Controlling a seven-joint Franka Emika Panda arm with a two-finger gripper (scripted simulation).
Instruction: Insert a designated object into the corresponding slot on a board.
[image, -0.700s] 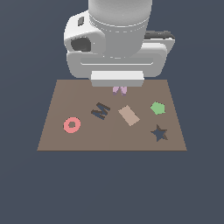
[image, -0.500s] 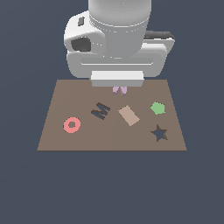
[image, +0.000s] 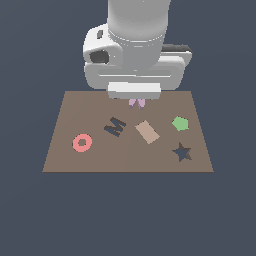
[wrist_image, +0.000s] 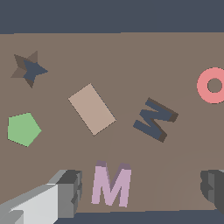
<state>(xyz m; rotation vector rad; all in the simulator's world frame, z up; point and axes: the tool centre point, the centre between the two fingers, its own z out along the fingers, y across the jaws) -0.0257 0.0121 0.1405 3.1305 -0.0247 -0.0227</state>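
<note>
The brown board (image: 60, 150) lies flat on the dark ground. Along its near half, from the exterior view's left to its right, sit a red ring (image: 82, 143) and a dark star (image: 182, 152). Slightly farther back stand the dark M-shaped slot (image: 115, 126), tilted, the tan rectangle (image: 147, 132) just beside it, and the green pentagon (image: 180, 123) toward the exterior view's right. All five are apart from one another.

Farther still, near the far edge of the board, the lilac M-shaped piece (image: 137, 103) shows only as two pale prongs below my wrist housing in the exterior view. The wrist view shows it whole (wrist_image: 111, 184), lying flat on the board, well apart from the slot (wrist_image: 155, 119).

My gripper (wrist_image: 142, 187) hangs over the piece with its jaws spread wide: one finger (wrist_image: 70, 190) stands just beside the piece, the other (wrist_image: 213, 187) is well clear of it, and neither touches it. Nothing is gripped.
</note>
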